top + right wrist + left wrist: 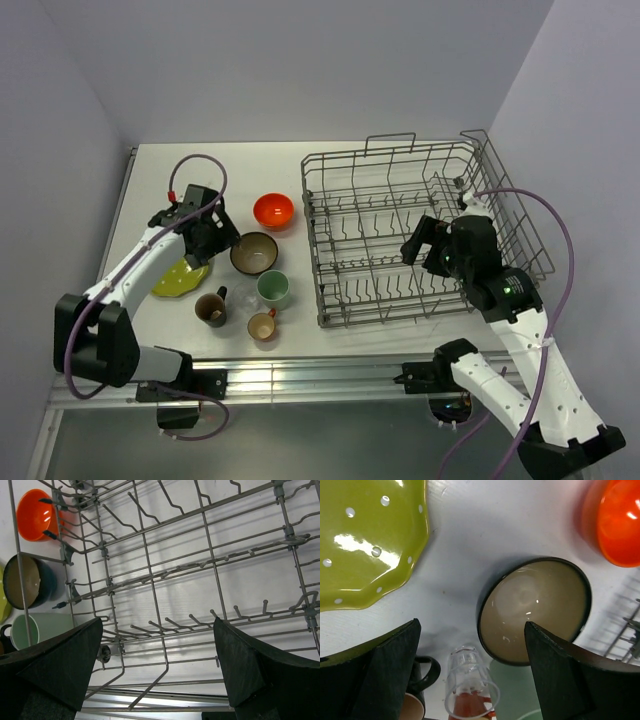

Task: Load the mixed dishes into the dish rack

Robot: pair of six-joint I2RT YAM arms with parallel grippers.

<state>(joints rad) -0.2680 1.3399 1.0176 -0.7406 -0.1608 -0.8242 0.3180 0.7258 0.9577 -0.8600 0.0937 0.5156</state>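
Bright, even overhead light fills all three views. White glare streaks the glossy yellow-green plate (pixel 365 545) and the orange-red bowl (pixel 620 525). The grey wire dish rack (pixel 214 562) throws thin, soft shadows on the white desk (pixel 260 580). The near jaws look dark and slightly blurred.

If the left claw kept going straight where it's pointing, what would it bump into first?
Probably the cream-inside bowl: one finger of the left claw hangs over its rim. The middle points at bare table. Depth is hard to judge.
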